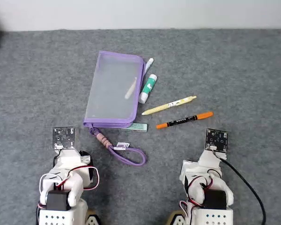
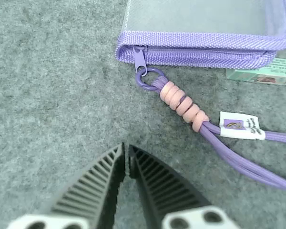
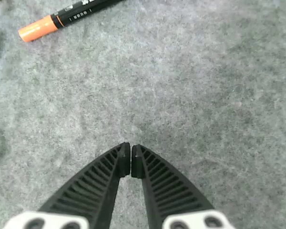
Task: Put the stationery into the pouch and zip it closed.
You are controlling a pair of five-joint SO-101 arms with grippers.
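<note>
Pouch [image 1: 113, 89], purple-edged and translucent: lay flat on grey carpet [image 1: 253, 70], long axis running from the arms' side toward the far wall, far end leaning slightly to the right. Carried its zipper pull [image 2: 139, 59] at the near left corner, pointing back toward the left arm, with a run of pink beads [image 2: 183, 105] and a purple wrist strap [image 1: 128, 155] trailing off to the right. Showed a pale slim item [image 1: 130, 88] through the clear face.

Stationery, outside along the pouch's right side: white pen [image 1: 149, 63] at the far right corner, partly tucked under the edge; glue stick [image 1: 148, 88] just beside the right edge and roughly parallel to it; yellow pen [image 1: 168, 105] and orange marker [image 1: 184, 120] farther right, both slanted, far ends to the right; pale green box [image 1: 140, 127] touching the near right corner.

Left gripper [image 2: 125, 160]: hung just short of the pouch's near short edge, fingertips pressed together, aimed at carpet near the zipper pull and apart from it.

Right gripper [image 3: 131, 160]: tips likewise closed against each other, over bare carpet, orange marker's capped end ahead and to the left, pouch well apart on the left arm's side.
</note>
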